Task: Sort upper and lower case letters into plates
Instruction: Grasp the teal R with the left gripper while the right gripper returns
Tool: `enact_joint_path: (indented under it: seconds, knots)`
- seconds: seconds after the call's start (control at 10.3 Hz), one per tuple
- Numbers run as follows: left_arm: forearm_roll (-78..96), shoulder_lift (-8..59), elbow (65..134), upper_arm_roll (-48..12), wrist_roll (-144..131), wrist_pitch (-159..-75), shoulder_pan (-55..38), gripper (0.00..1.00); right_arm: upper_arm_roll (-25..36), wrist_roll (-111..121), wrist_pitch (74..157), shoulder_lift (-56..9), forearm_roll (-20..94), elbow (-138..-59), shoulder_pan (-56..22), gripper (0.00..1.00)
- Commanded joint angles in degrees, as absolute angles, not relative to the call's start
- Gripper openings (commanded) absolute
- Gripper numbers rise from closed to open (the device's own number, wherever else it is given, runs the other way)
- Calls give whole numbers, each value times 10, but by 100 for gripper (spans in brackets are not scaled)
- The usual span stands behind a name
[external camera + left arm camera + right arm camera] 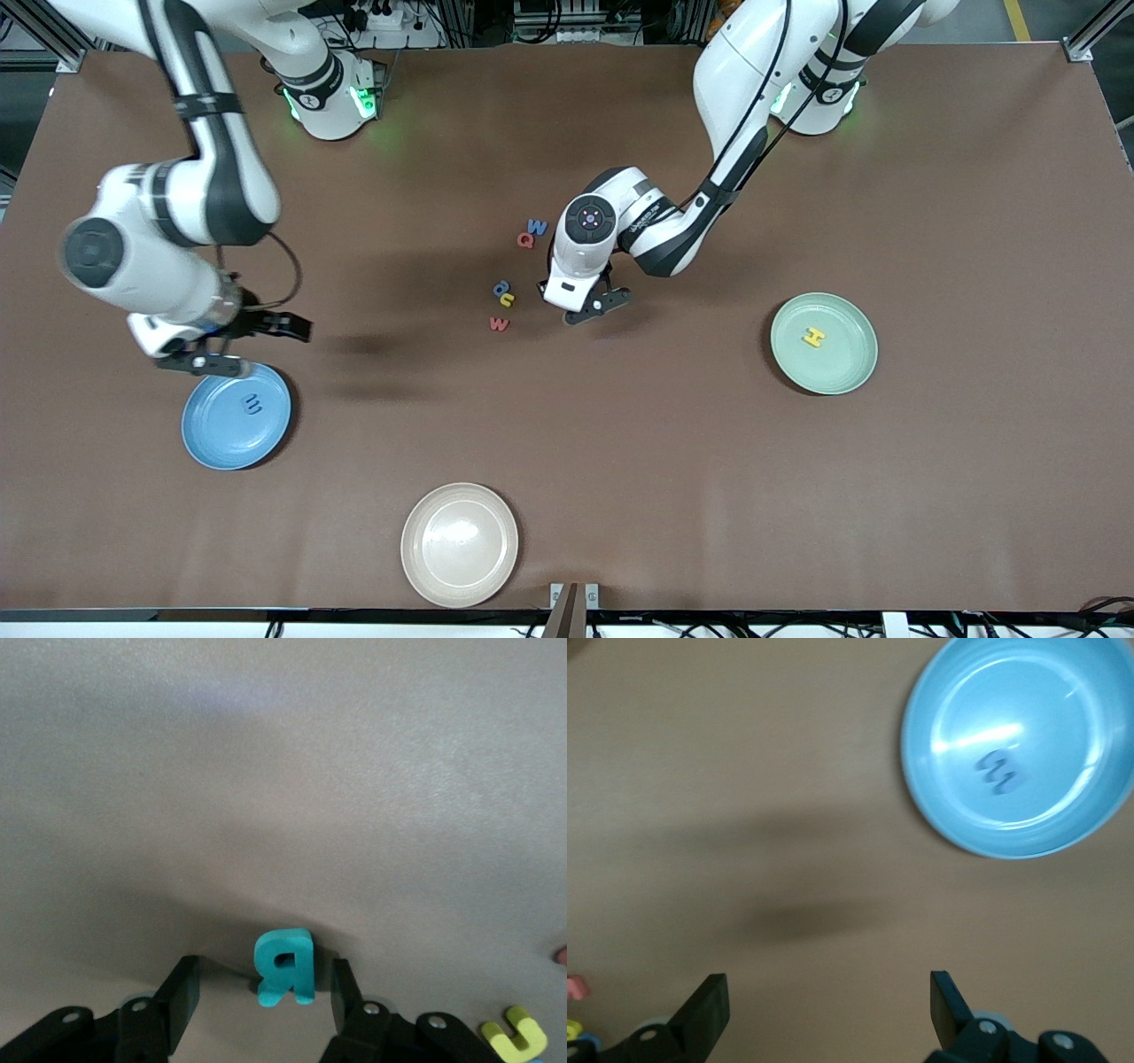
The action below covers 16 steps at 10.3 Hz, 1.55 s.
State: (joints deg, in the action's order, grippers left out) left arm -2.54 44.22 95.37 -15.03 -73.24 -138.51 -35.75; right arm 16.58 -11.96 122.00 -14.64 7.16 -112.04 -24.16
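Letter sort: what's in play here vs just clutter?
In play:
- blue plate, blue letter in it
- mint plate, yellow H in it
- loose letters on the table: blue W, red Q, blue a, yellow u, red w
- teal R, between the open left end effector fingers
- right end effector, open, beside the blue plate

Clutter:
- cream plate

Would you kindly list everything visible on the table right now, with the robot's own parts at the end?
Blue plate: one, toward the right arm's end, holding a blue letter.
Mint green plate: one, toward the left arm's end, holding a yellow H.
Cream plate: one, nearest the front camera.
Loose letters: blue W, red Q, blue a, yellow u, red w, mid-table.
Teal R: one, between the left gripper's open fingers.
Left gripper: open, around the R.
Right gripper: open, over the blue plate's rim.
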Motion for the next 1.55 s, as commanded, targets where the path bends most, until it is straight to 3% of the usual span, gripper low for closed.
enact_joint_path:
  seconds: [0.0,0.19,0.48,0.77,1.16,1.45]
  knots:
    - [-20,454,945,-149,-731,-1390,-360,47,169,-142,1231,-156,80,-1131,-265,100]
    - [-21,447,945,-148,-726,-1390,-359,0,169,-167,1232,-158,80,-1139,-286,100]
    - [-26,415,946,-138,-724,-1378,-351,0,168,-199,1258,-172,81,-1142,-307,100]
    - [-26,336,953,-139,-667,-1263,-302,0,168,-229,1268,-179,81,-1143,-328,100]
    - [-44,259,975,-138,-545,-1097,-188,0,168,-320,1313,-203,82,-1145,-393,100]
    - [-68,245,1010,-142,-442,-1069,-81,0,168,-389,1351,-228,82,-1145,-445,100]
